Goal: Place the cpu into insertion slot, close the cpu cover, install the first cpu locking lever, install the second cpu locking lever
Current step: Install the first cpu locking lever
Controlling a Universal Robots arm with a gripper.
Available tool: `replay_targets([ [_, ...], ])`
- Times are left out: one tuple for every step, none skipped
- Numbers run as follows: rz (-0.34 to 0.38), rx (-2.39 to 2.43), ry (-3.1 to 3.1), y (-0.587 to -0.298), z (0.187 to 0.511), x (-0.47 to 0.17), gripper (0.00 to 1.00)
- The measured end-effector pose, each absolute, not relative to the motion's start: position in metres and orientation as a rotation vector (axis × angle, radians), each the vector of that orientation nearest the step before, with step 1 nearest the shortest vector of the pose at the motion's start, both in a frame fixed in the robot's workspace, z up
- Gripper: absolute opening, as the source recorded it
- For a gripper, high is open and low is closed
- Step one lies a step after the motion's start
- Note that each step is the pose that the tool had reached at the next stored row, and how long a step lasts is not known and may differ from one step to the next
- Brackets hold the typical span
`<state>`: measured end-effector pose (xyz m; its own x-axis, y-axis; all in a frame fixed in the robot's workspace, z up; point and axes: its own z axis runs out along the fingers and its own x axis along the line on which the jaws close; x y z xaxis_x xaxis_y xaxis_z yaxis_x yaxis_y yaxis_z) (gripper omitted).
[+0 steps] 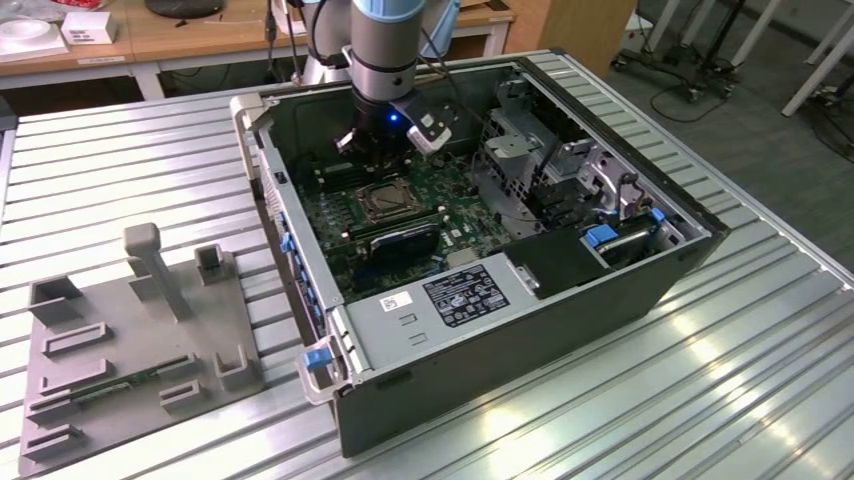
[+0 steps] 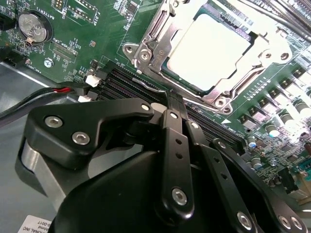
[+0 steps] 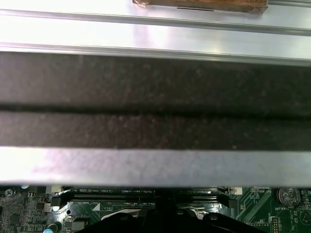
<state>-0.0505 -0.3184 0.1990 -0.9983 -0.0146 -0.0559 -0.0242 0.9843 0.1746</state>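
In the second wrist view the cpu [image 2: 209, 48] lies flat in the insertion slot [image 1: 380, 200], its pale metal top glaring under the light. The cpu cover [image 2: 146, 46], a steel frame, lies down around the chip. A thin steel locking lever [image 2: 148, 86] runs along the socket edge closest to my fingertips. My gripper [image 2: 175, 99] is shut with nothing between its fingers, its tip just beside that lever and above the black memory slots [image 2: 121, 80]. In the exterior view the gripper [image 1: 378, 160] hangs inside the open computer case, just behind the socket.
The case walls [image 1: 534, 300] enclose the green motherboard [image 1: 441, 215]. A drive cage [image 1: 521, 160] and cables stand at the exterior view's right of the socket. A red and black cable [image 2: 53, 92] and a coin battery [image 2: 33, 26] lie near the gripper. A grey fixture plate [image 1: 134, 340] sits on the slatted table.
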Motion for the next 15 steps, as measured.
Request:
replay_targets([
  [0.272, -0.030, 3.075, -0.3184, 0.1990, -0.0505, 0.11],
  [0.272, -0.030, 3.075, -0.3184, 0.1990, -0.0505, 0.11],
  [0.272, -0.030, 3.075, -0.3183, 0.1990, -0.0503, 0.11],
  [0.272, -0.030, 3.075, -0.3183, 0.1990, -0.0501, 0.11],
  [0.272, -0.030, 3.075, -0.3183, 0.1990, -0.0500, 0.11],
  [0.272, -0.030, 3.075, -0.3183, 0.1990, -0.0499, 0.11],
  [0.272, -0.030, 3.075, -0.3183, 0.1990, -0.0499, 0.11],
  [0.271, -0.030, 3.075, -0.3181, 0.1991, -0.0498, 0.11],
  [0.271, -0.030, 3.075, -0.3178, 0.1992, -0.0498, 0.11],
  [0.272, -0.030, 3.075, -0.3176, 0.1997, -0.0498, 0.11],
  [0.272, -0.030, 3.075, -0.3175, 0.2004, -0.0498, 0.11],
  [0.272, -0.030, 3.076, -0.3174, 0.2012, -0.0498, 0.11],
  [0.270, -0.030, 3.076, -0.3170, 0.2021, -0.0499, 0.11],
  [0.268, -0.030, 3.076, -0.3168, 0.2033, -0.0499, 0.11],
  [0.266, -0.030, 3.076, -0.3166, 0.2044, -0.0499, 0.11],
])
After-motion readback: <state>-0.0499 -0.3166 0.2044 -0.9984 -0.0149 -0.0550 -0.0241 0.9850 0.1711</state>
